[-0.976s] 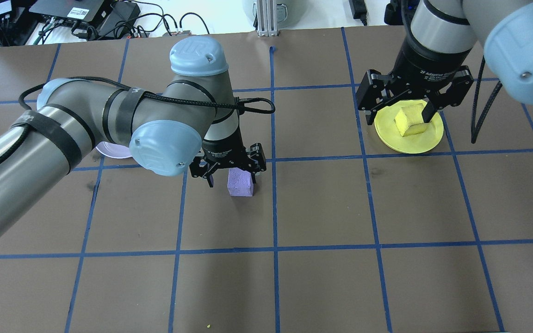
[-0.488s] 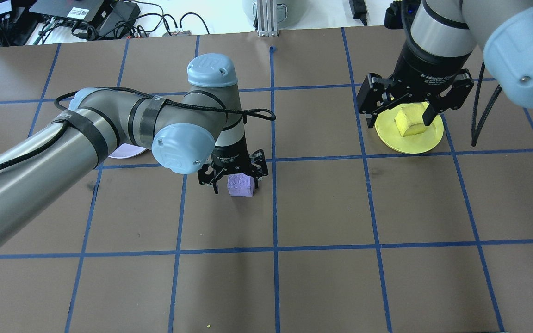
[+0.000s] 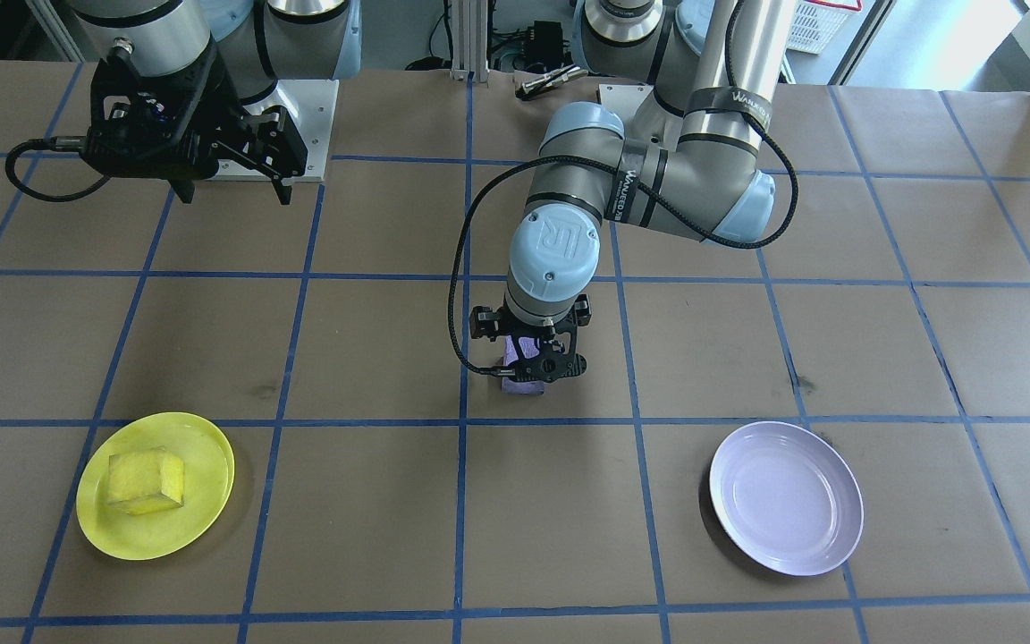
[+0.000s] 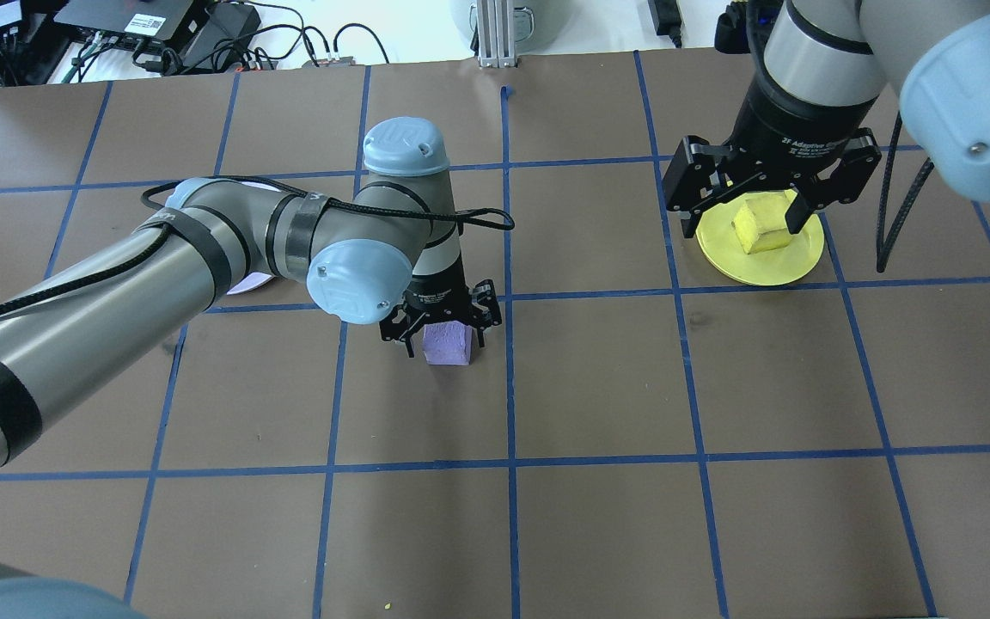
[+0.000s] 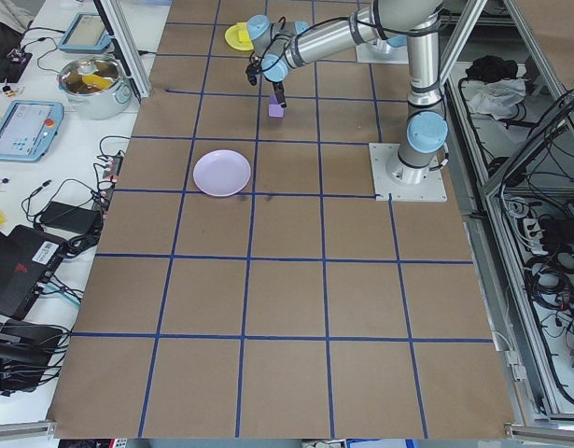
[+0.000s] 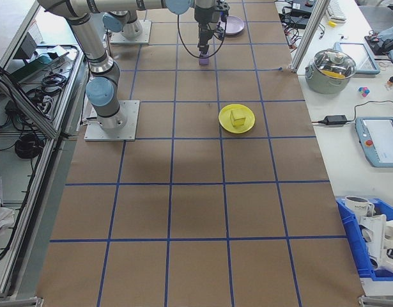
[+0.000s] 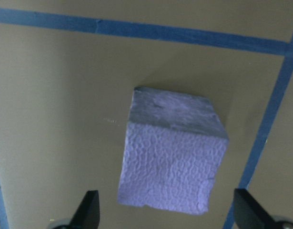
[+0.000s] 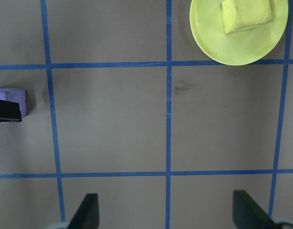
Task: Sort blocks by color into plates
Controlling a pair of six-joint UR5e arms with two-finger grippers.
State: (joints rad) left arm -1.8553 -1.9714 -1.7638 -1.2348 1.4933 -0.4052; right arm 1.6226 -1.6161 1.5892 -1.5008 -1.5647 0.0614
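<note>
Two blocks in view. Purple block (image 4: 447,343) sits on the brown paper table (image 4: 598,533), near the middle, just left of a blue tape line (image 4: 509,378). Left gripper (image 4: 441,324) is down around it, fingers spread wide, one finger on each side of the block; in the left wrist view the fingertips (image 7: 89,210) stand apart from the block's sides with a gap showing, so nothing is gripped. Yellow block (image 4: 761,223) lies tilted on the yellow plate (image 4: 770,262), far right part of the table in the overhead view. Right gripper (image 4: 740,206) hangs high up, off to one side of that plate, fingers spread wide, holding nothing; its wrist camera looks down on the plate and block from well above. Lavender plate (image 3: 786,497) lies on the table, holding nothing, well apart from the purple block, on the robot's left side; in the overhead view it is mostly hidden behind the left arm (image 4: 203,249). A black cable (image 4: 461,217) loops along that arm. Beyond the table's far edge: cables and electronics (image 4: 143,30).
</note>
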